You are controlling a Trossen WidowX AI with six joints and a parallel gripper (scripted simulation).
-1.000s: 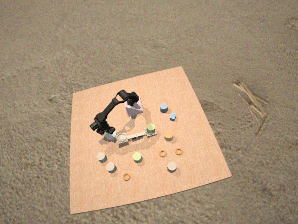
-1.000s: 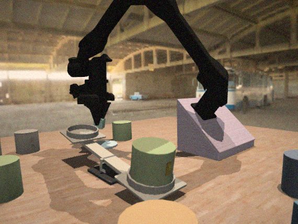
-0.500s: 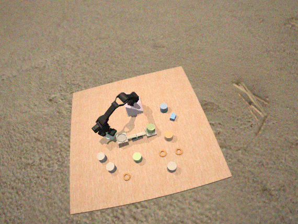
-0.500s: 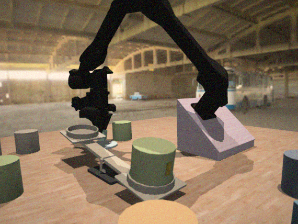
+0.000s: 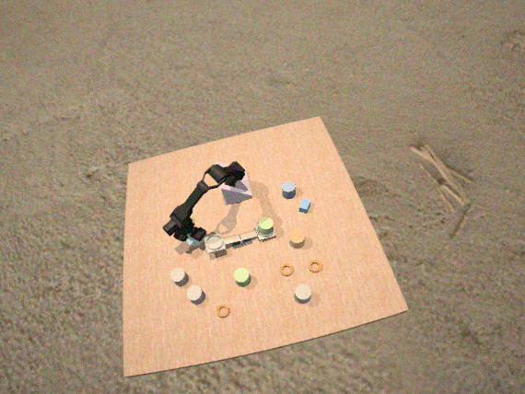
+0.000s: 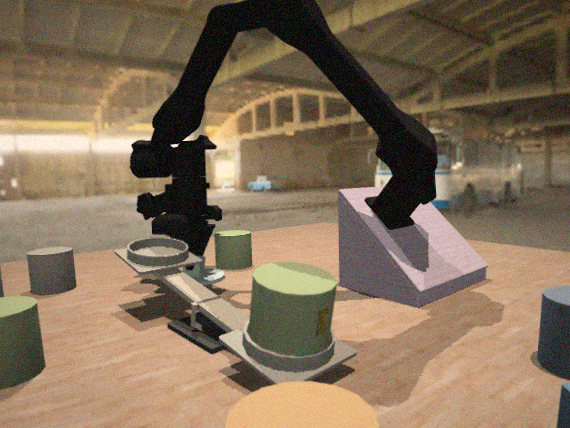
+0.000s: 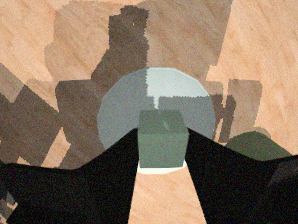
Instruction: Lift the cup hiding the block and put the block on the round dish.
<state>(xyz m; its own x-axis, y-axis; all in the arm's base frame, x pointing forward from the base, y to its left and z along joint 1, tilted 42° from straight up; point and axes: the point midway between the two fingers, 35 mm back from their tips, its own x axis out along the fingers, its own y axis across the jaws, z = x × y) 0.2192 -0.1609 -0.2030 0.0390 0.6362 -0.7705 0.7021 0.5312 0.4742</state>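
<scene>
My gripper is shut on a small green block. It holds the block low over the pale blue round dish, and in the wrist view the block sits within the dish's outline. I cannot tell if block and dish touch. The balance lies just right of the dish. Its near pan carries a green cup and is tipped down. Its other pan is raised and bears only an empty ring.
A purple wedge carries the arm's base. Loose cylinders stand around: green, grey, orange, blue, white. Orange rings and a blue cube lie to the right.
</scene>
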